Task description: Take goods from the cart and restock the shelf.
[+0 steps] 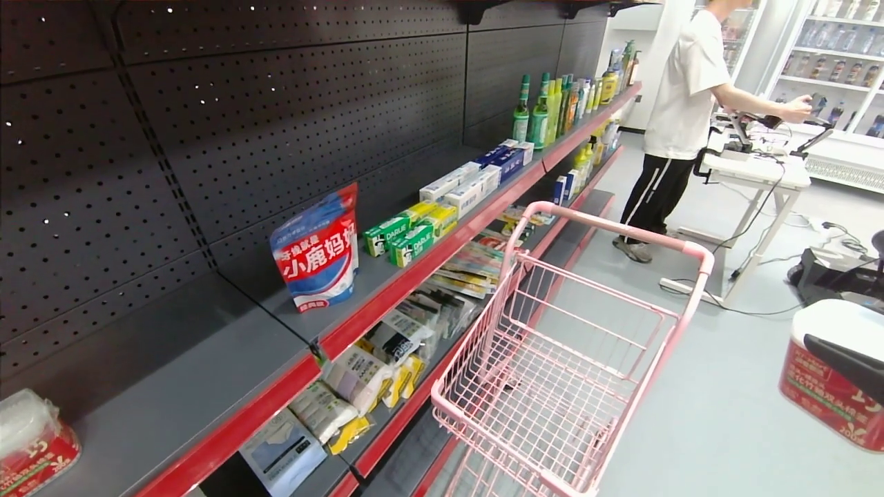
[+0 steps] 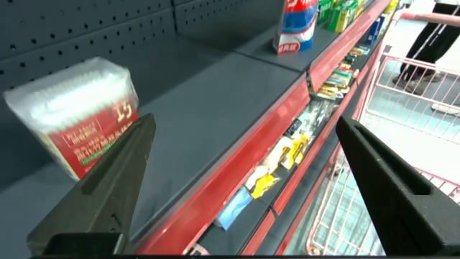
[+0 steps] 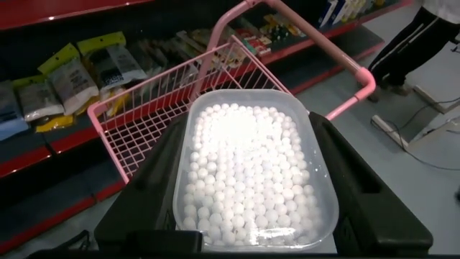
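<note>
Right up close, the left gripper (image 2: 246,122) hangs over the near end of the upper shelf (image 1: 193,373), its two dark fingers (image 2: 108,194) spread wide with nothing between them. Just beside one finger a cotton-swab pack (image 2: 79,115) stands on the board, red label facing out, close to the pegboard back. From the head camera that pack (image 1: 31,442) sits at the shelf's near end, back from the red front edge.

Over on the other side, the right gripper (image 3: 251,144) has a load: its fingers (image 3: 147,194) are pressed against both long sides of a clear cotton-swab tub (image 3: 251,173), white swab tips packed under the lid. In the head view the tub (image 1: 825,373) is up in the air, out past the right side of the cart (image 1: 608,228), over the floor.

The pink wire cart stands alongside the shelf's front edge, handle toward the far end.

Moving along the upper board, a blue-and-red pouch (image 1: 318,248) stands upright mid-shelf, set back from the red lip. Just past it are green boxes (image 1: 407,235) near the front edge, then white and blue boxes (image 1: 476,183) in a row. Farther along, tall bottles (image 1: 542,114) crowd the board. On the shelf below, flat packets (image 1: 359,376) lie side by side.
</note>
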Robot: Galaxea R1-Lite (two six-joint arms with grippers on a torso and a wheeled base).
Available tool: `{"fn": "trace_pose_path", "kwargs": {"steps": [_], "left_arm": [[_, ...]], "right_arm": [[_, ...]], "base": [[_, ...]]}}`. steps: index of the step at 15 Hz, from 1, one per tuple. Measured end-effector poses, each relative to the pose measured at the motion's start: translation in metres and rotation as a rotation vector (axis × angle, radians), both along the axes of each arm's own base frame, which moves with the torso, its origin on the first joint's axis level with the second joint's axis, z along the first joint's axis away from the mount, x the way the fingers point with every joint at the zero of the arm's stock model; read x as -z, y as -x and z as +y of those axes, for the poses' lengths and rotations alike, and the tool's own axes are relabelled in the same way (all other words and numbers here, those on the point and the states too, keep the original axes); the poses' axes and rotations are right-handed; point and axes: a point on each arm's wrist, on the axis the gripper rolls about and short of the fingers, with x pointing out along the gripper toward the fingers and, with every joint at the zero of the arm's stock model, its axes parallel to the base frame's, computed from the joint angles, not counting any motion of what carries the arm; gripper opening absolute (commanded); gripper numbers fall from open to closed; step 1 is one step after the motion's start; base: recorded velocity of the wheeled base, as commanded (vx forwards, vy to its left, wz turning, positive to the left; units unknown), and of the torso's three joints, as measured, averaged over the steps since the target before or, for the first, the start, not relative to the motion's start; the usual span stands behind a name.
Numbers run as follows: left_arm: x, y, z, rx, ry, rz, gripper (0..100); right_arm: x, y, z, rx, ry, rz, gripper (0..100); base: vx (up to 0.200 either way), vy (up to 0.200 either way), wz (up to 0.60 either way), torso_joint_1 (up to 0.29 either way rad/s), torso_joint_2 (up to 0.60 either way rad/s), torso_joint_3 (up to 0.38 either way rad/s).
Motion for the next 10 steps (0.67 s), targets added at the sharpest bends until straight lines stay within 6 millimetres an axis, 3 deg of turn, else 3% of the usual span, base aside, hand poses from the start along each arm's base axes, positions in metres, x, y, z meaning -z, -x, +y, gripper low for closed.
{"fn": "trace_pose_path", "kwargs": {"steps": [10], "left_arm": [[0.0000, 0.0000, 0.0000, 0.000, 0.000, 0.000, 100]], "right_arm": [[0.0013, -0.0026, 0.0003, -0.001, 0.001, 0.013, 0]], "base": [[0.000, 0.000, 0.00, 0.144, -0.31, -0.167]]}}
